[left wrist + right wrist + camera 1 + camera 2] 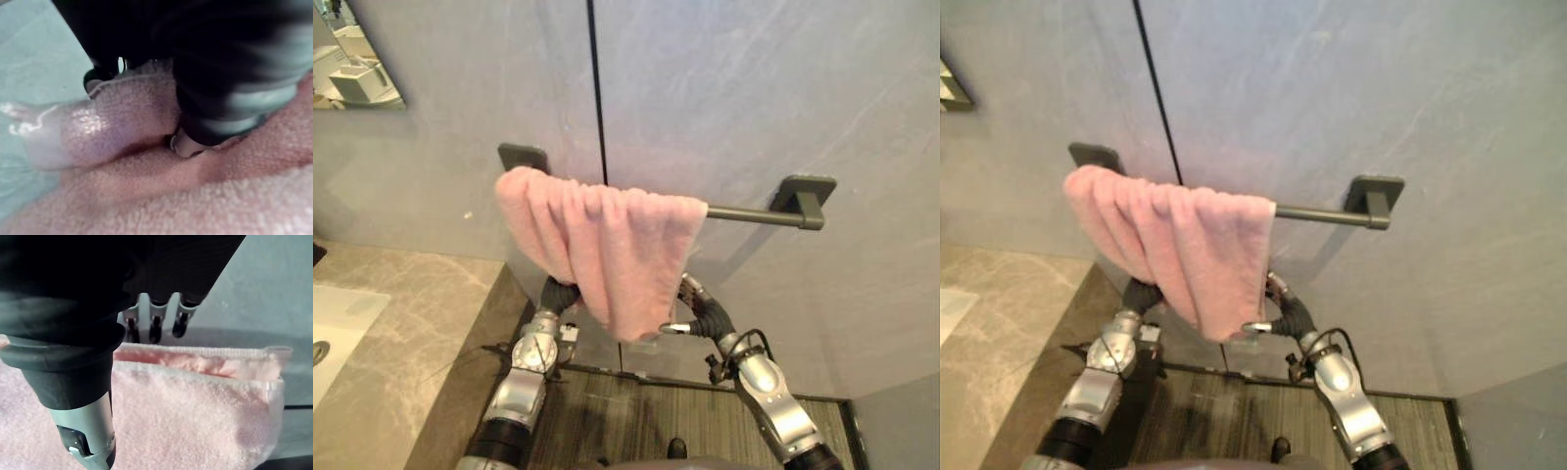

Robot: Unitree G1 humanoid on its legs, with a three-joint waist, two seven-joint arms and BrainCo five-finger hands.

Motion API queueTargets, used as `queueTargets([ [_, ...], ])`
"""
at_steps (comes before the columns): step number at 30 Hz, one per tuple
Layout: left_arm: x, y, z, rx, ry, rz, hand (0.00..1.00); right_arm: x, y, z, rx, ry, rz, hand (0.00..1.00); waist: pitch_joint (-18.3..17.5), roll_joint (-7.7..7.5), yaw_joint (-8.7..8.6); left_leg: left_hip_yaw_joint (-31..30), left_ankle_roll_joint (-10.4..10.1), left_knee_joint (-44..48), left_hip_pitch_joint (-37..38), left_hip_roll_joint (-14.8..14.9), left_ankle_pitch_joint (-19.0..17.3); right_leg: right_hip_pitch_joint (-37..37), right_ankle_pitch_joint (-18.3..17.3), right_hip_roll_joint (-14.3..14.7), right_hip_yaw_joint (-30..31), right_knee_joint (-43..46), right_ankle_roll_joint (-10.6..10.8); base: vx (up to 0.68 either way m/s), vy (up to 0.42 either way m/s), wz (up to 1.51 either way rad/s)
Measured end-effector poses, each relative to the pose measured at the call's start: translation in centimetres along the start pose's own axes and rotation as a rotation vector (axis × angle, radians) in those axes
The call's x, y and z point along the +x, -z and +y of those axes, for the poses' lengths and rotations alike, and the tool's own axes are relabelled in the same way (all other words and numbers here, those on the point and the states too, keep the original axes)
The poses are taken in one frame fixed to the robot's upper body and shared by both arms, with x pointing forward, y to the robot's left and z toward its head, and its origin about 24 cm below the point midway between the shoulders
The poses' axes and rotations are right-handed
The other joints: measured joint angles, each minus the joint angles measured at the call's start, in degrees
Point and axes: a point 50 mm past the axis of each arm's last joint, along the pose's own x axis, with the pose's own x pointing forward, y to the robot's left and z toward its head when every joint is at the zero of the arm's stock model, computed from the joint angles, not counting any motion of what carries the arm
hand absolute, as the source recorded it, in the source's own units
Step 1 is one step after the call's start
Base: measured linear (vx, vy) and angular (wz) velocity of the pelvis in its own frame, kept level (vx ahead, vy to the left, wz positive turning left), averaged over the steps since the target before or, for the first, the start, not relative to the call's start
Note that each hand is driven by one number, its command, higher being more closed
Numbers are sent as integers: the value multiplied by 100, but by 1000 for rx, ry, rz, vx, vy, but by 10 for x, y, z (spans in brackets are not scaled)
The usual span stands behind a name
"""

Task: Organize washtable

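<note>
Pink terry towel (607, 245) hangs bunched over dark grey wall bar (744, 212), looks soft and light, I'd pinch hem corners below bar; right hand (152, 316) fingers straight, holding nothing; left hand (210, 88) buried in cloth, can't tell.

A dark towel rail (749, 212) on the far grey wall (724, 98) carries a pink towel (607, 245), bunched over its left half; the right half is bare. At near left a marbled counter (421, 313) holds what seems a white sink (337, 323).
</note>
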Motion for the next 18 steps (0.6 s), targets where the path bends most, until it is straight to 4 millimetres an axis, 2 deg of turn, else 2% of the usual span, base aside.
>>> queueTargets([
  [1, 0, -1, -1, -7, -1, -5, 100, 1, 0, 0, 0, 1, -2, 0, 0, 0, 17, -6, 0, -1, -5, 0, 4, 0, 1, 0, -4, 0, -1, -44, -6, 4],
  [2, 0, -4, -2, -15, 0, -15, 100, 2, -1, 0, 1, 6, -6, 100, 0, 0, 59, -12, -2, -2, -9, 1, 10, 1, 4, 0, -9, 0, -2, -51, -6, 3],
  [12, 1, -6, -8, -67, 2, -20, 100, 17, 5, 1, 40, 22, 20, 100, -8, -4, 120, -137, -4, -79, -60, 2, 78, -4, 7, -12, -125, 0, -5, -35, -6, 6],
  [18, 1, -7, -8, -82, -1, -27, 100, 19, 4, 0, 77, 36, 14, 100, -27, -37, 119, -137, -4, -79, -83, 3, 77, -24, 7, -12, -124, 0, -5, 0, 0, 0],
])
